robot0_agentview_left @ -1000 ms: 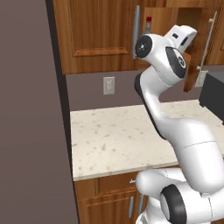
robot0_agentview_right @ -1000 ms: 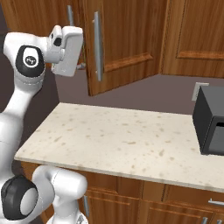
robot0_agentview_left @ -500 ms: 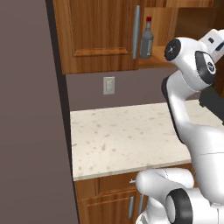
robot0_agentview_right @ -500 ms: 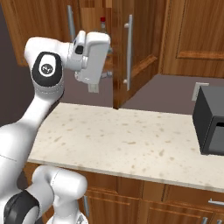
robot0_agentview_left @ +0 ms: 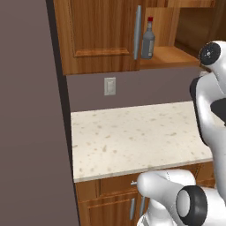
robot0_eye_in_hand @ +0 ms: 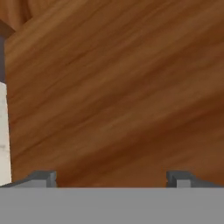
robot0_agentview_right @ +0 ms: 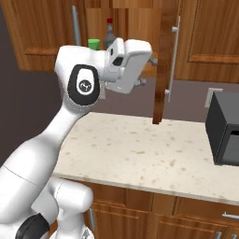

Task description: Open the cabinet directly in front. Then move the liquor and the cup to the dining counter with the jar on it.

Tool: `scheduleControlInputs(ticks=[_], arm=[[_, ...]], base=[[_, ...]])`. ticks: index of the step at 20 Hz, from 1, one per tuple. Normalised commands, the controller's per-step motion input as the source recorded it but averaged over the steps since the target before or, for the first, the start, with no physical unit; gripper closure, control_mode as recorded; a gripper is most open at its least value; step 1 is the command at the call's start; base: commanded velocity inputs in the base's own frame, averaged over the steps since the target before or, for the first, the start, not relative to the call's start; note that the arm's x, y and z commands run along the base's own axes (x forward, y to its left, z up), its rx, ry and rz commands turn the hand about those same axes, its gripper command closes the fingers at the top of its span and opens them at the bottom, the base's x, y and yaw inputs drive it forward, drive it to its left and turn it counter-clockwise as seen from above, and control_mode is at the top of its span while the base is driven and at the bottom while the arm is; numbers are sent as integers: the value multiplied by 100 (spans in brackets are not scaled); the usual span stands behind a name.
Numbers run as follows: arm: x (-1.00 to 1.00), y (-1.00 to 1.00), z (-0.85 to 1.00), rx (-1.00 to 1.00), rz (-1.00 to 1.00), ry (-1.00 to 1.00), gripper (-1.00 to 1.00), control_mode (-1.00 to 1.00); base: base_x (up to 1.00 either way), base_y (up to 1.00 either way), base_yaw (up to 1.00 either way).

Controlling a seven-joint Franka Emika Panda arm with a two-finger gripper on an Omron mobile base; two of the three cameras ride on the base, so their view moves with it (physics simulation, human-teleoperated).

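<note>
Right door of the cabinet [robot0_agentview_right: 165,60] now stands swung out edge-on over the tabletop [robot0_agentview_right: 154,149]; half a second ago it was still angled partway, a second ago less far open. The arm has followed the door rightward across both base views.

End effector [robot0_eye_in_hand: 112,177]: fingers spread wide with nothing between them, facing bare wood grain at close range. Judged to be pressed near the inner face of the door, pushing rather than grasping.

Interior exposed. Liquor [robot0_agentview_left: 148,39] stands upright on the lower shelf, near the closed left door's bar handle [robot0_agentview_left: 137,32]. Cup [robot0_agentview_right: 94,44] sits on the same shelf just beside the bottle, partly masked by the arm's upper link. Neither touched.

Also present: wall outlet [robot0_agentview_left: 109,86] below the cabinet, dark appliance [robot0_agentview_right: 224,135] at the tabletop's right end.

Assessment: opening step looks essentially complete on the right side. Next likely calls for withdrawing from the door and reaching in for the bottle. Risk: the open door crowds the arm's approach.
</note>
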Motion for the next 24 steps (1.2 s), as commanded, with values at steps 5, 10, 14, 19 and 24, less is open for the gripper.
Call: scheduleControlInputs(ticks=[5,10,14,19,24], arm=[[-24,44,0,-1,2,-15,-100,-100],[-12,100,3,0,3,-21,-100,-100],[-5,100,16,15,5,-11,-100,-100],[-5,67,7,45,11,-3,-100,-100],[-8,7,0,61,13,-9,-100,-100]], base=[[0,0,0],[0,0,0],[0,0,0],[0,0,0],[0,0,0]])
